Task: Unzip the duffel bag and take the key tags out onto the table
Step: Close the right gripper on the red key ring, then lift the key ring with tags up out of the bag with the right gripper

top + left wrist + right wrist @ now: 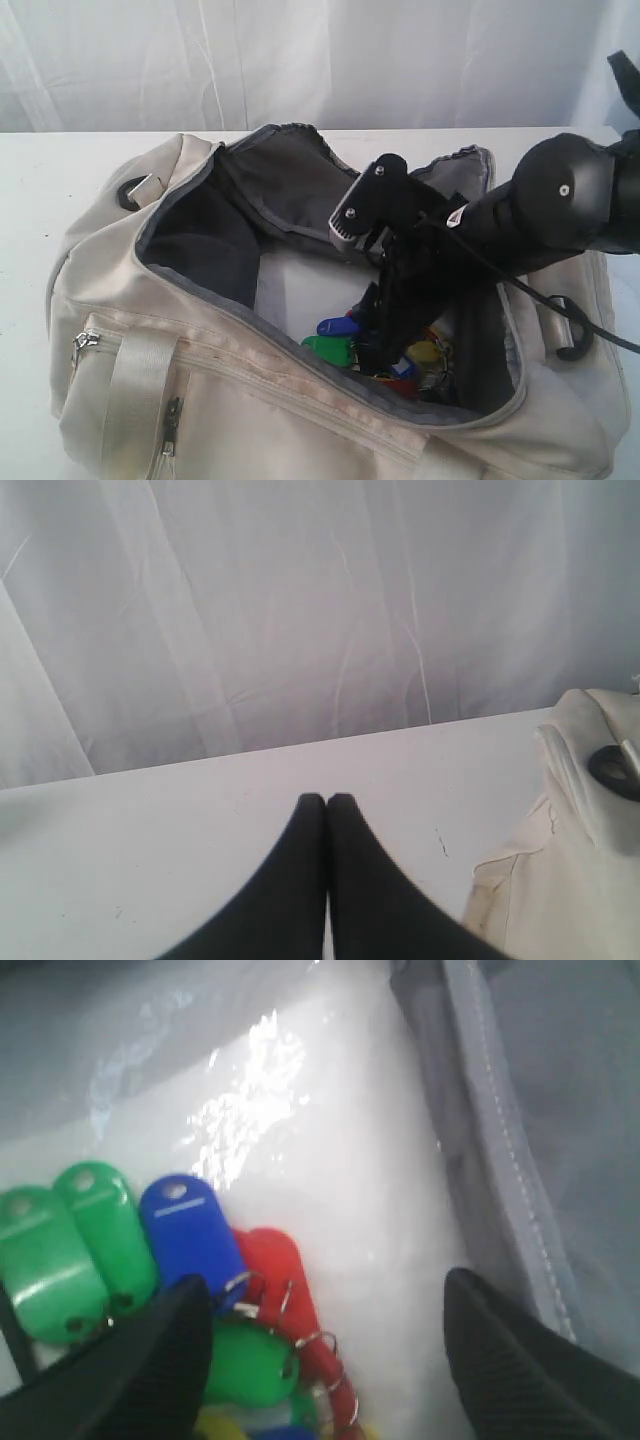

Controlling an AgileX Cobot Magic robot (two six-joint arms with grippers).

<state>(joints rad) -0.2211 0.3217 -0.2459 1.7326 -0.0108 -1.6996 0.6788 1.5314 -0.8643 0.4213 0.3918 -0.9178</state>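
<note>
— Where are the key tags (190, 1230)?
— Inside the unzipped duffel bag (250, 400), on its pale floor near the front rim. The right gripper (325, 1295) reaches in there, fingers wide apart, clamping nothing.
— And the left gripper (326, 802)?
— Fingers pressed together above the table (130, 830), beside the bag.

Item one: a white curtain (300, 60) is hanging across the entire background of the exterior view, running from 10 o'clock through 12 o'clock to 2 o'clock. The fabric is falling in soft vertical folds, with a few slanting creases crossing it toward 11 o'clock. Bluish-grey shading is sitting between the folds, and a paler strip is showing near 2 o'clock. In the left wrist view the same curtain is filling the background, its long creases fanning outward.
</note>
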